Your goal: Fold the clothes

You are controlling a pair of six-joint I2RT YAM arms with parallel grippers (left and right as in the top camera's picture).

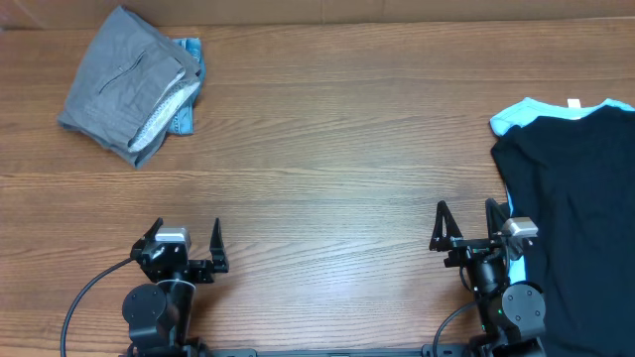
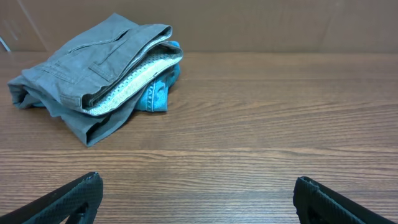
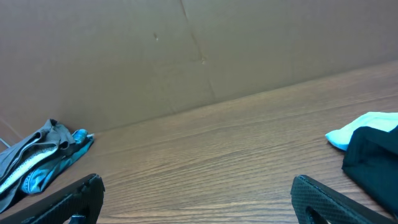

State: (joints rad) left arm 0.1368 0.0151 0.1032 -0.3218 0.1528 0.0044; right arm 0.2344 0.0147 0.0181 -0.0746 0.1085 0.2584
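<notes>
**Robot arms sat open-jawed as laundry lay at both ends of a wooden table**

The left gripper (image 1: 187,231) and the right gripper (image 1: 465,210) both stood fully released near the front edge of the table (image 1: 337,129), their fingers spread wide, grasping nothing and touching no cloth. In the far left corner, the grey shorts (image 1: 121,84) lay bundled in a rough fold, with pale speckled lining showing along the open edge. They rested on the blue denim shorts (image 1: 187,52), which peeked out on the right side. At the right edge, the black tee (image 1: 575,218) lay spread flat and ran out of the overhead view. It covered a light-blue garment (image 1: 518,116) whose end showed at the tee's upper left. The right gripper stood just beside the tee's left edge. A brown cardboard wall (image 3: 186,56) backed the table.
</notes>
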